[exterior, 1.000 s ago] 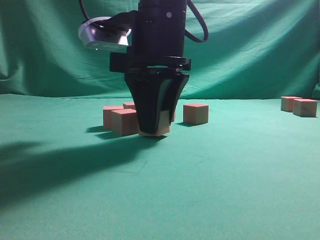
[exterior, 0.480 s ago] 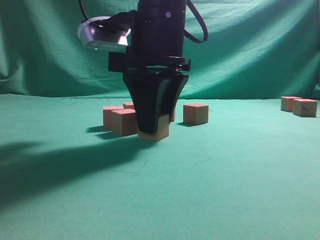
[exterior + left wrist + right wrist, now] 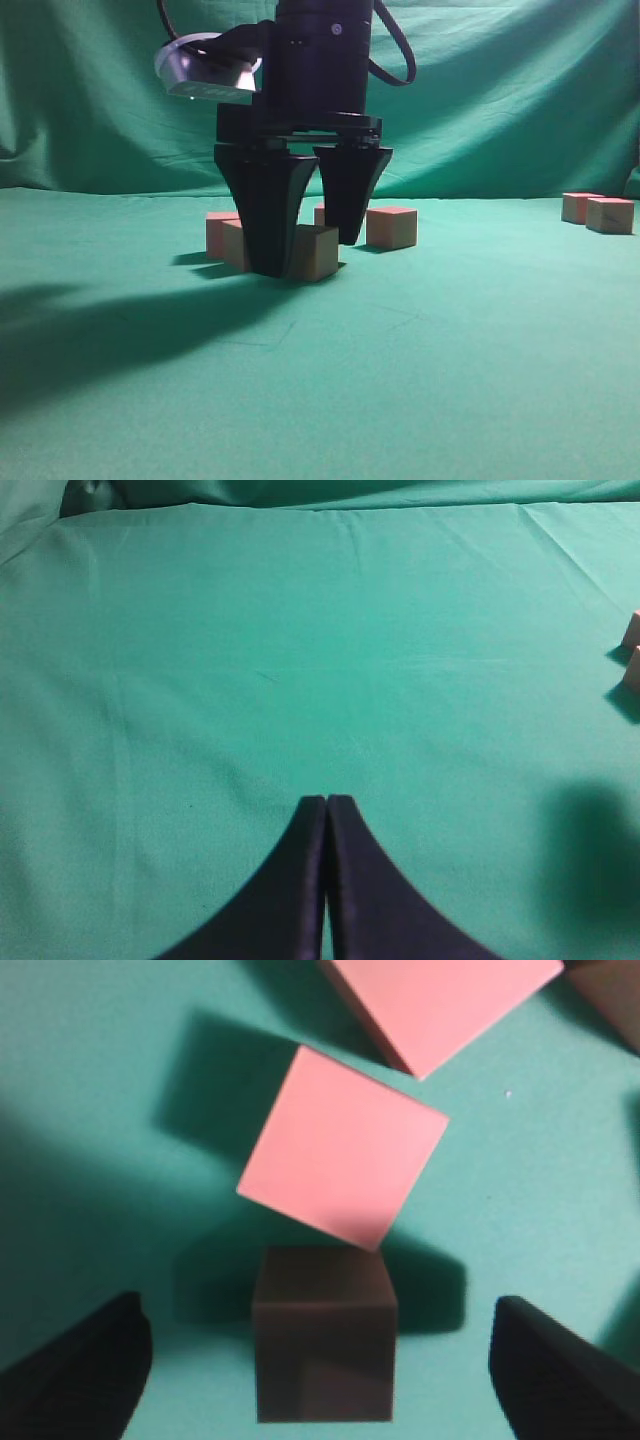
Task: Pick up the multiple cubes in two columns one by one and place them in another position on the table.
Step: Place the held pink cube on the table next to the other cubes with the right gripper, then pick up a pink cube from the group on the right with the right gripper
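We note the right gripper (image 3: 308,250) spread wide, straddling a cube (image 3: 316,252) resting on the table (image 3: 480,340), left gripper (image 3: 326,802) pinched closed.

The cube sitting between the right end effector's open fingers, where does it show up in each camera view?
Exterior view: the cube sits on the table, centre, between the spread fingers.
Left wrist view: not identifiable; only two cubes at the right edge.
Right wrist view: bottom centre, shadowed dark.
Shared landmark: the right end effector, open around it.

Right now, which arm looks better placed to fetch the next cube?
The right: its jaws stand open over the cubes. The left gripper is shut above bare table, with cubes only at its view's edge.
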`<act>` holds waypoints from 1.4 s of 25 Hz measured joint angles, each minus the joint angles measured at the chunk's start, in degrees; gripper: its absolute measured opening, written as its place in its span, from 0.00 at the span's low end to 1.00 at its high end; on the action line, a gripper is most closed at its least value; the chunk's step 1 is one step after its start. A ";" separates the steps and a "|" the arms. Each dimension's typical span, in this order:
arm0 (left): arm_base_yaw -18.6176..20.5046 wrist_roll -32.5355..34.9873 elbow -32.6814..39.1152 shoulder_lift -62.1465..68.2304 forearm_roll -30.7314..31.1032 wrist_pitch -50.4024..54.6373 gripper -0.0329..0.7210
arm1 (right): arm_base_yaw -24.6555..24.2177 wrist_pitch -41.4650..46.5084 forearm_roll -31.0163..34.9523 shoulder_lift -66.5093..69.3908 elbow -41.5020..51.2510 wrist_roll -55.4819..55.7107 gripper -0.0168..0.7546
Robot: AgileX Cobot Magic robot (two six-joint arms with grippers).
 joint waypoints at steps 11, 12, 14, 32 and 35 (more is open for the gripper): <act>0.00 0.00 0.00 0.00 0.00 0.00 0.04 | 0.00 1.60 -1.41 -4.16 0.00 0.11 0.76; 0.00 0.00 0.00 0.00 0.00 0.00 0.04 | 0.00 1.85 -1.55 -5.23 0.00 0.22 0.76; 0.00 0.00 0.00 0.00 0.00 0.00 0.04 | 0.00 2.39 -1.55 -7.73 0.00 0.97 0.76; 0.00 0.00 0.00 0.00 0.00 0.00 0.04 | -9.74 9.16 -17.27 -35.56 0.00 19.08 0.70; 0.00 0.00 0.00 0.00 0.00 0.00 0.04 | -17.50 9.61 -16.84 -37.34 0.00 20.44 0.70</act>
